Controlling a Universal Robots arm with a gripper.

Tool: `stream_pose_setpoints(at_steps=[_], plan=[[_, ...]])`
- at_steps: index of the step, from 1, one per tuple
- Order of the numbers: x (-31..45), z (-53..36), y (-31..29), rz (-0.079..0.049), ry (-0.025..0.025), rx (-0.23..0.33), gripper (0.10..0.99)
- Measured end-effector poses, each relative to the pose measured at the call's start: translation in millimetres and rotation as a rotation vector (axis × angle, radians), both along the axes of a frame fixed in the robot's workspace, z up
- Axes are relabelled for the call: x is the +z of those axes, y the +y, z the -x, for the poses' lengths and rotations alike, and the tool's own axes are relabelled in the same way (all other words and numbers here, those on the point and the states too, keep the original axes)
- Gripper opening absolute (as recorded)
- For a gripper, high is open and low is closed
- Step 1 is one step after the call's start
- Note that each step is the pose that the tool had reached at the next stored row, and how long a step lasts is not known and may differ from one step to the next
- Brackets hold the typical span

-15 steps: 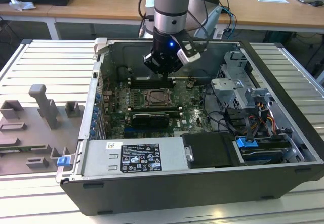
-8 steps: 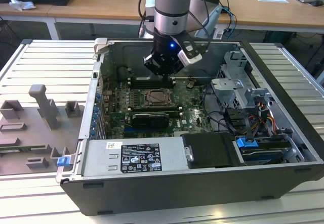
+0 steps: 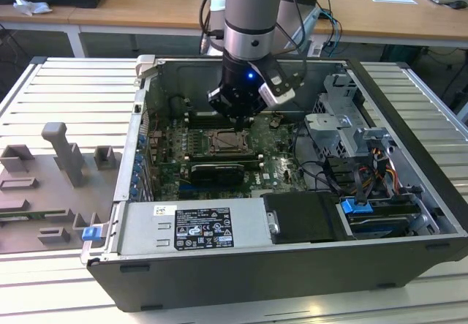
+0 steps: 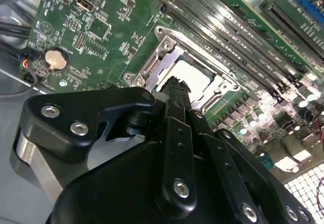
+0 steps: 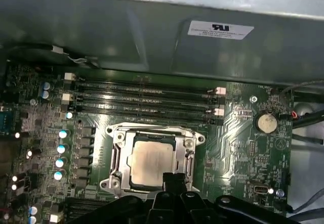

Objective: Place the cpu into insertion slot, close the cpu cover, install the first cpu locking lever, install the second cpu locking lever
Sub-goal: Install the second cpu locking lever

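1. Gripper (image 4: 174, 90) hangs low over the motherboard (image 5: 243, 133) inside the open PC case (image 3: 409, 97). In the second wrist view the black fingers (image 4: 176, 113) look drawn together to a narrow tip with nothing between them. Reads as closed and empty.
2. Fingertip is just at the edge of the socket. In the first wrist view the gripper (image 5: 174, 179) meets the socket frame on the side away from the RAM slots (image 5: 144, 97). Touching or hovering: can't tell.
3. CPU (image 5: 151, 163) is already seated in the insertion slot (image 5: 117, 158), pale metal face up, lying flat and square to the frame.
4. CPU cover (image 5: 190, 153) looks down over the chip, its window framing the silver face. Not fully sure it is pressed home.
5. Locking levers: thin metal runs along the socket sides, but I can't make out whether either is latched.
6. My read: placement done, cover likely closed, work now at the lever stage. That calls for a fine, low push at the socket edge without scraping the nearby capacitors (image 5: 61, 148).
7. Exterior view: arm (image 3: 252, 17) comes straight down over the socket (image 3: 228, 142), mid-board.
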State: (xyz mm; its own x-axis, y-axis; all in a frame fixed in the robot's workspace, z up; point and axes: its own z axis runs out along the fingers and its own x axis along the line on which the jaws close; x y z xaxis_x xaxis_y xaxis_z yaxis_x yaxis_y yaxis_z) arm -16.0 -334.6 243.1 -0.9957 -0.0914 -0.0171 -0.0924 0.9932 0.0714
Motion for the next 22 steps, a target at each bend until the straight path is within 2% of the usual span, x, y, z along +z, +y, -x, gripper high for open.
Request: stream_pose_setpoints(at_steps=[2, 3, 5, 6, 7, 13, 16, 22], plan=[[-0.5, 0.0, -1.3, -0.022, 0.0, 0.0, 0.106], [-2.2, 0.0, -7.0, -0.037, -0.0001, 0.0, 0.106], [-2.9, 0.1, -12.5, -0.038, -0.0001, 0.0, 0.106], [-3.5, 0.2, -20.1, -0.039, 0.0, 0.0, 0.106], [-3.9, 0.3, -23.6, -0.04, -0.0001, 0.0, 0.106], [-6.6, 0.7, -40.4, -0.04, 0.0, 0.0, 0.106], [-7.5, 6.7, -43.5, -0.04, -0.0001, 0.0, 0.106], [-8.4, 26.8, -45.3, -0.043, 0.0, 0.001, 0.106]])
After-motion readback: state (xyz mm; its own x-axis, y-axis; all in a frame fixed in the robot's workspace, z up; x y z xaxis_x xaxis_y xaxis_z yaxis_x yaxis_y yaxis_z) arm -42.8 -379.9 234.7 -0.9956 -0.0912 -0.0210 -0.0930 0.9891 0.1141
